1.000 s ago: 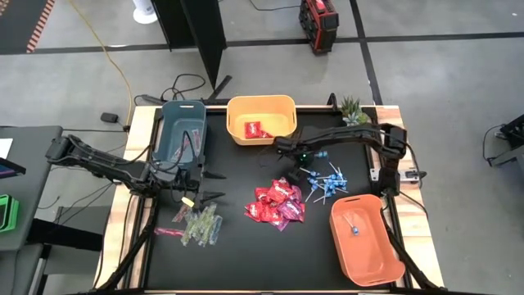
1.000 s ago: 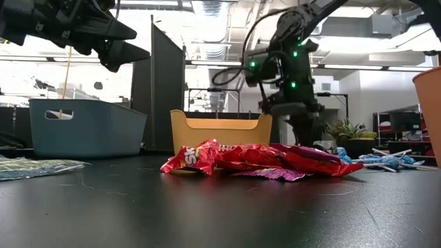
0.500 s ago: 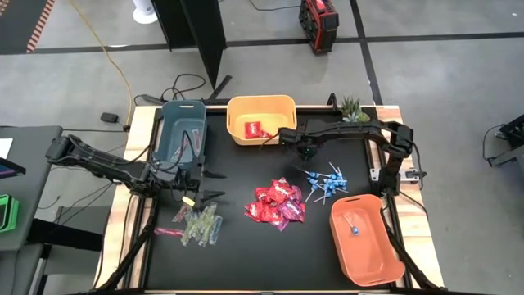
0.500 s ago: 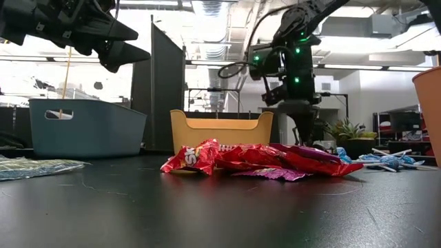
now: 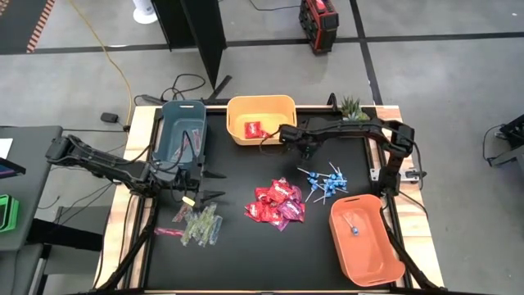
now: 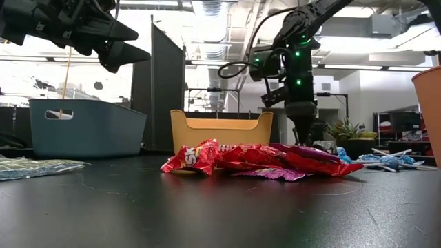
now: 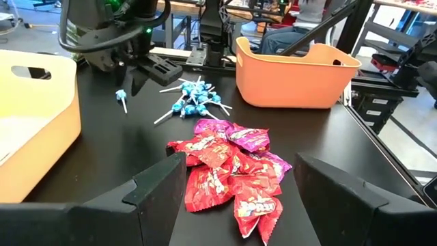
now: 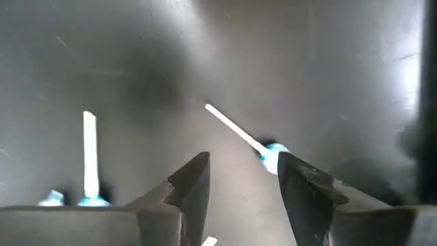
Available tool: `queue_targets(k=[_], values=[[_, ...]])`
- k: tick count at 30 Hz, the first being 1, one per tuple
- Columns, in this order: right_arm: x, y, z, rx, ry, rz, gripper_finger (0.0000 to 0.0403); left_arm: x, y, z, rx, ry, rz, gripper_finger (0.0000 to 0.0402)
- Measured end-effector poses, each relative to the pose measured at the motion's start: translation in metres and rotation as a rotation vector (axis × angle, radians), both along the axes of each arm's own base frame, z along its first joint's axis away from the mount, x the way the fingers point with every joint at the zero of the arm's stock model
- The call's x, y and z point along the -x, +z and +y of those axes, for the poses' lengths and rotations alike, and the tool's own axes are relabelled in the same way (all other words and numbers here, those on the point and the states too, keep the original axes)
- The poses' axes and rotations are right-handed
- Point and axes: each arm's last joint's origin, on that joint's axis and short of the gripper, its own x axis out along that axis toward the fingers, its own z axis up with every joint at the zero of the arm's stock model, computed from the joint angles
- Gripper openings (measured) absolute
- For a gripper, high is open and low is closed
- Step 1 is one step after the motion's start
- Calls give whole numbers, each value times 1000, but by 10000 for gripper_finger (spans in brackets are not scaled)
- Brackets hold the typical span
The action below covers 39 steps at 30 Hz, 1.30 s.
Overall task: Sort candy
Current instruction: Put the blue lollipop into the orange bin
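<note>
**Candy lies in three heaps while the right gripper hangs open beside the yellow bin**

At the left of the high view, the left gripper (image 5: pixel 214 185) hovers with fingers wide apart and holds nothing, just above the thin clear green-pink stick packets (image 5: pixel 199 225) and near the dark blue plastic bin (image 5: pixel 182 131). In the centre lies the heap of shiny red square packets (image 5: pixel 277 202); two red packets are already in the yellow plastic bin (image 5: pixel 260 105) above, so each bin seems meant for one kind. Right of that bin the right gripper (image 5: pixel 306 151) hangs partly open and empty. A single blue-wrapped lollipop (image 8: pixel 272 154) lies on the table directly under it. More lollipops (image 5: pixel 325 183) lie near the orange plastic bin (image 5: pixel 366 239), lower right.
</note>
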Motion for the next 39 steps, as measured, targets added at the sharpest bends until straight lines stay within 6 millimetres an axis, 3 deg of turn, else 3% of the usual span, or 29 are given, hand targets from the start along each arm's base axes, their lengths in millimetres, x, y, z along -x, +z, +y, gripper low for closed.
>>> queue_targets(k=[7, 13, 19, 32, 39], values=[[-7, 1, 31, -10, -37, -29, 191, 0, 0, 0, -1, 0, 3, 267], [-15, 15, 51, 17, -51, -167, 213, 0, -1, 0, -5, -1, 7, 267], [-20, 0, 70, -24, -29, -178, 224, 0, -1, 0, -9, -2, 8, 267], [0, -42, 73, -35, -104, -160, 226, 0, -1, 0, 1, 0, 9, 267], [5, -45, 73, -32, -124, -167, 226, 0, -1, 0, 0, 0, 16, 267]])
